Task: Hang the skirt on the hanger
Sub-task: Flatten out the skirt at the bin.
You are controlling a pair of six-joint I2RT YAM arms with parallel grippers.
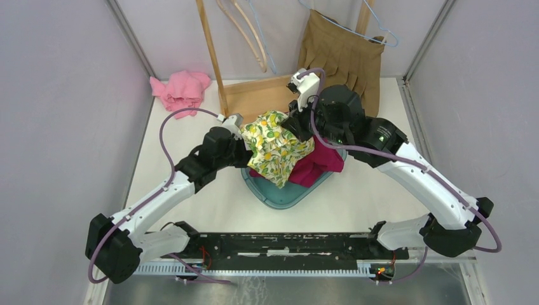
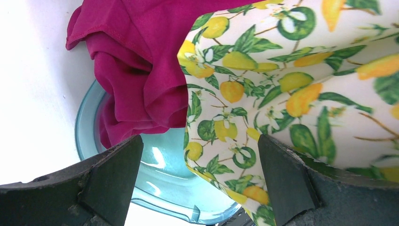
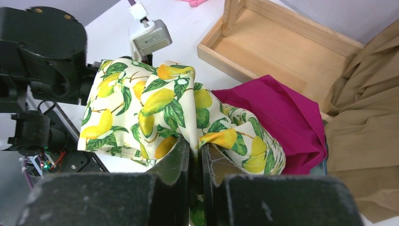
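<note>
Nearest to us, the two fingers of the right pincer (image 3: 195, 155) are clenched on a fold of the one lemon-print skirt (image 3: 160, 103), which bunches just above and to both sides of them. Just right of this pincer lies one magenta garment (image 3: 282, 113). Beyond it stands one wooden tray (image 3: 282, 47), and far to its right hangs one tan garment (image 3: 367, 117). The left pincer (image 2: 200, 165) is released, its two fingers wide apart and holding nothing. The skirt hangs just in front of it, towards its right finger, the magenta garment is ahead of its left finger, and one teal basin (image 2: 160, 160) sits below, between the two fingers. From above, we count four textile pieces, the fourth being a pink cloth (image 1: 181, 89) well apart on the left pincer's side. Far beyond both pincers we can tell at least two hangers, a pale hanger (image 1: 245, 32) and a blue wire hanger (image 1: 381, 28) that carries the tan garment.
</note>
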